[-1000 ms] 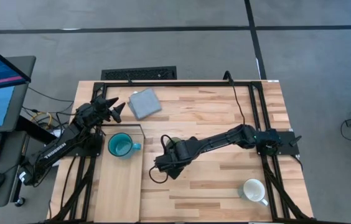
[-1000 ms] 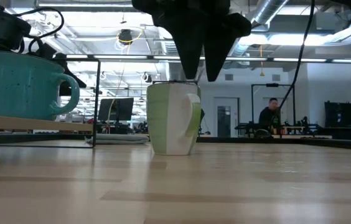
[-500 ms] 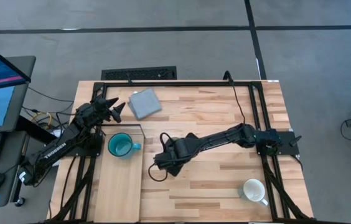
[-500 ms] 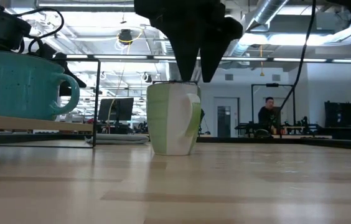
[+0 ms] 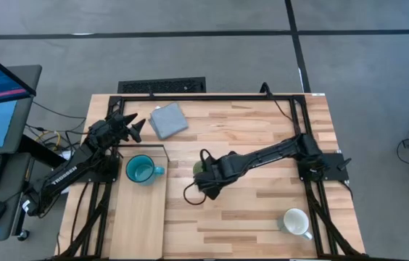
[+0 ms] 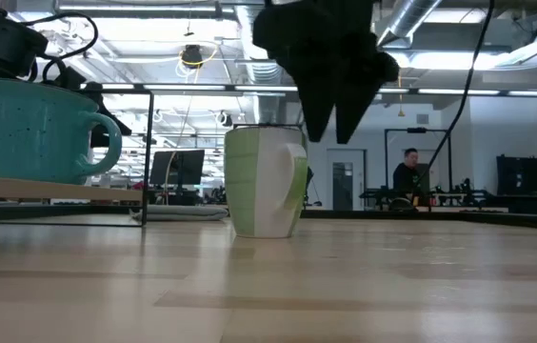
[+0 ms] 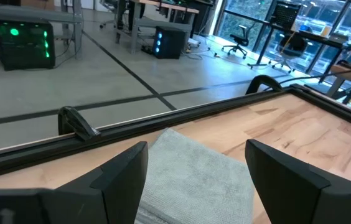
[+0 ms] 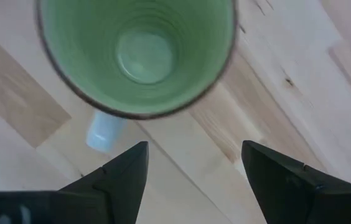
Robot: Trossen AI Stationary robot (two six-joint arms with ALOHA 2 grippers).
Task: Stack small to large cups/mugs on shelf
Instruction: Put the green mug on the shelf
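Observation:
A light green mug [image 8: 135,56] stands upright on the tabletop near the middle, its handle [image 8: 106,132] toward my right gripper [image 8: 194,168]. That gripper is open and points down, just off the mug's rim and clear of it [image 6: 333,129]. In the high view the green mug [image 5: 199,168] peeks out beside the gripper [image 5: 208,181]. The teal mug [image 5: 141,170] stands by its base on the far end of the pale shelf [image 5: 138,221]. The white mug [image 5: 296,222] sits near the front right. My left gripper [image 5: 135,127] waits open at the far left.
A grey-blue pad [image 5: 168,119] lies flat at the far left of the table, right in front of my left gripper's fingers [image 7: 119,174]. A black frame [image 5: 212,98] runs along the table's far edge and right side. A person sits in the room behind [image 6: 409,176].
My right gripper has gone toward the table's right edge, from right over the green mug's mouth to a place beside its rim, sinking slightly. The mug has stayed put and now shows partly from above.

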